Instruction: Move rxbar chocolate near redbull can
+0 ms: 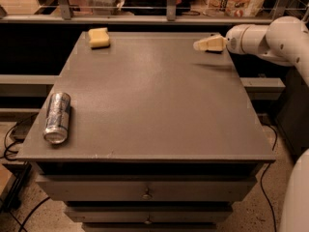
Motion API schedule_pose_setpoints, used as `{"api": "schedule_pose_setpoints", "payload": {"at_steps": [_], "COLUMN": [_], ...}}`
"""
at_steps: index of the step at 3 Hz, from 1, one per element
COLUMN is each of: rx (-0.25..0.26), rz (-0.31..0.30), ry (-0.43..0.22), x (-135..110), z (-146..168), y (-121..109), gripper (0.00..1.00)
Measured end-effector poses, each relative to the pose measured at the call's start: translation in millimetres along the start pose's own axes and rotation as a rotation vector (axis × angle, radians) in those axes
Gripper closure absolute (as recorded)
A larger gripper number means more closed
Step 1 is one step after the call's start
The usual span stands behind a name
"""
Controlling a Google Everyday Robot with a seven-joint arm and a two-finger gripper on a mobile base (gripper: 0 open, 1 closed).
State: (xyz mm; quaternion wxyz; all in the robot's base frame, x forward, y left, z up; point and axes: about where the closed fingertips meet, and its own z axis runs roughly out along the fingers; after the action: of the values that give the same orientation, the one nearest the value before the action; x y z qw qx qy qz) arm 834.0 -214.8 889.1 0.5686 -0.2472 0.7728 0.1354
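Note:
The redbull can point(57, 117) lies on its side at the front left of the grey table point(154, 95), its silver top toward the front edge. The rxbar chocolate shows partly, dark, at the back right corner by my gripper. My gripper point(202, 45), cream-coloured on a white arm, hovers over the table's back right corner and points left. It is far from the can, across the whole table.
A yellow sponge block point(99, 37) sits at the back left corner. A rail with clutter behind it runs along the back. Drawers point(145, 192) are under the table front. Cables lie on the floor at both sides.

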Motion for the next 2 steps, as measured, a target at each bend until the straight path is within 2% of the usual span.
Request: {"api": "schedule_pose_setpoints", "payload": {"at_steps": [1,2], "rx": [0.006,0.024], "rz": [0.017,0.074], "ry": [-0.004,-0.024], "x": [2.9,12.3], "z": [4.1,15.9], "y": [-1.7,-9.1], "gripper": [0.00,0.00]}}
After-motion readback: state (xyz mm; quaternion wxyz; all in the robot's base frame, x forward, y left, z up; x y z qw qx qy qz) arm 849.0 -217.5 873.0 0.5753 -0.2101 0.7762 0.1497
